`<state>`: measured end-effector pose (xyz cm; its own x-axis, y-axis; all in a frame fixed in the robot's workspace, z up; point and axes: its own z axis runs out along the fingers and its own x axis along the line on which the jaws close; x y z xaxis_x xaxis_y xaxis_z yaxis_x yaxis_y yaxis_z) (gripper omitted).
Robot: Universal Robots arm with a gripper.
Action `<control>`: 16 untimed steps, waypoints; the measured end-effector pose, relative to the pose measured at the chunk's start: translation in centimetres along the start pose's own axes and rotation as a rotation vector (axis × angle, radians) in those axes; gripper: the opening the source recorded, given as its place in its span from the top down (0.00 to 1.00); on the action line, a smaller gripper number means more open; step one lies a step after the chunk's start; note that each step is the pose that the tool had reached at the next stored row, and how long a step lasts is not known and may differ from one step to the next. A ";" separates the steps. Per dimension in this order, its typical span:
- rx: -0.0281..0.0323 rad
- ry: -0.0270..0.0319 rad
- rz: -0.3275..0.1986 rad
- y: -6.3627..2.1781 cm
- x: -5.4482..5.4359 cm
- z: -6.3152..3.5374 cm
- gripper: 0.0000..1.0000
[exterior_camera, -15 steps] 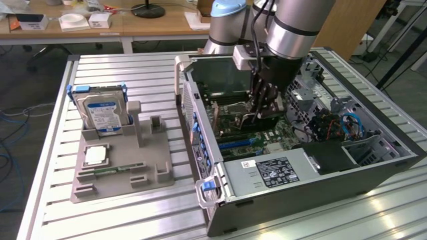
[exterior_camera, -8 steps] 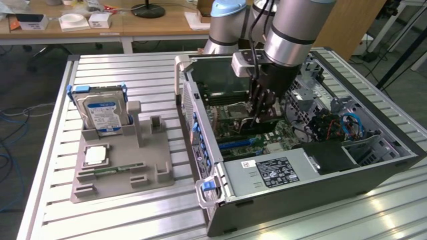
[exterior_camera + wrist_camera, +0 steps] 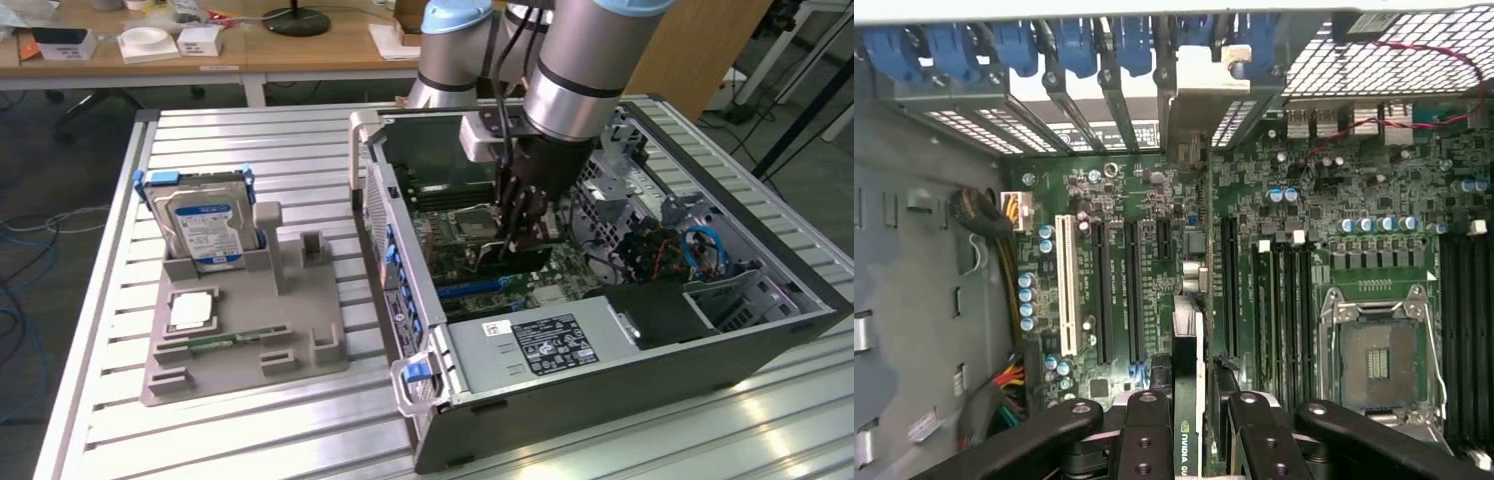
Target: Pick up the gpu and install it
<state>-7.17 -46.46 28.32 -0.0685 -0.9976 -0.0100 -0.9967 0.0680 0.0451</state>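
Hand (image 3: 1189, 425) grips gpu (image 3: 1188, 395) edgewise above motherboard (image 3: 1254, 250).

Slatted metal worktop (image 3: 240, 140) carrying an open computer case (image 3: 641, 390) toward the exterior view's right and a grey parts holder (image 3: 247, 345) beside it, apparently resting flat on the slats.

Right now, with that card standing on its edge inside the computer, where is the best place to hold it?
By its upper long edge, from straight above, as the gripper holds the gpu now, a finger on each flat face. The card is thin and flat and stands edge-down over the motherboard, so only its top edge is free. Its lower edge faces the slots, and the computer case walls block the sides.
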 end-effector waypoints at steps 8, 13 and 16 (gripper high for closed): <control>0.0018 -0.0002 -0.001 0.62 0.0 1.27 0.74; 0.0019 -0.0001 -0.001 0.94 -0.1 1.58 0.74; 0.0021 0.0000 -0.001 0.99 -0.2 1.85 0.74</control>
<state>-8.24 -46.22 26.53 -0.0677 -0.9977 -0.0101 -0.9968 0.0672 0.0430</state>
